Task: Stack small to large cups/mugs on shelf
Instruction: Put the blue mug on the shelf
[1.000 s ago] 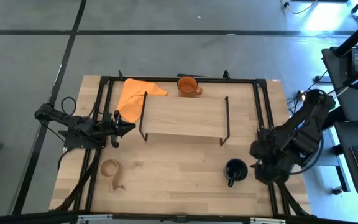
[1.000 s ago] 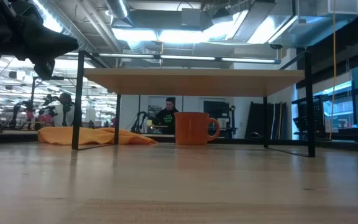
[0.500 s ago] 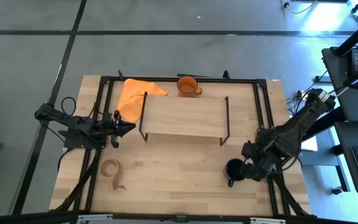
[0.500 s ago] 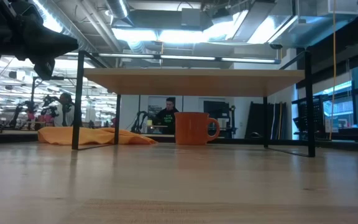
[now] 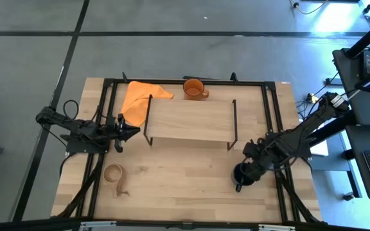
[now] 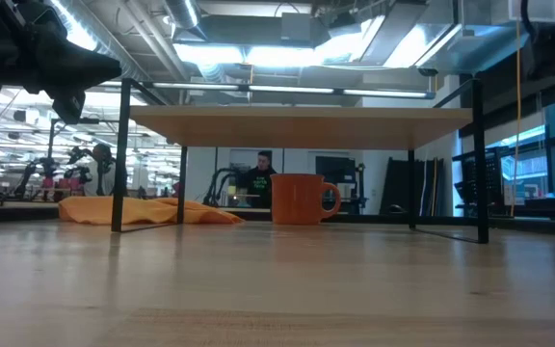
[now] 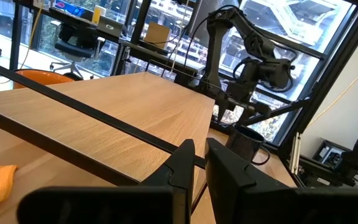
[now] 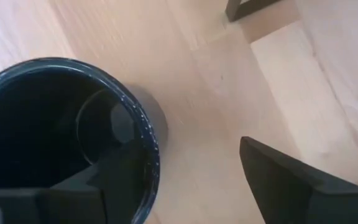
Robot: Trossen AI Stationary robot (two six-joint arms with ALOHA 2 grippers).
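The right gripper (image 5: 248, 168) hangs over the dark navy mug (image 5: 242, 175), which stands on the table (image 5: 185, 192) off the shelf's right front corner. Its jaws are spread wide and straddle the mug's rim: in the right wrist view one finger (image 8: 110, 180) reaches down inside the mug (image 8: 55, 130) while the other finger (image 8: 284, 180) sits outside, clear of the wall, so the mug is not clamped.

The shelf (image 5: 190, 119) stands bare at the middle of the table. The orange mug (image 5: 194, 88) sits just behind the shelf's back edge, upright, its handle pointing right. The orange cloth (image 5: 139, 97) lies off the shelf's left back corner. The tan wooden cup (image 5: 114, 174) rests well in front of the shelf's left end, its handle toward the table's front edge.

The left gripper (image 5: 131, 132) waits just off the shelf's left end, its fingers (image 7: 182, 165) nearly together and holding nothing.
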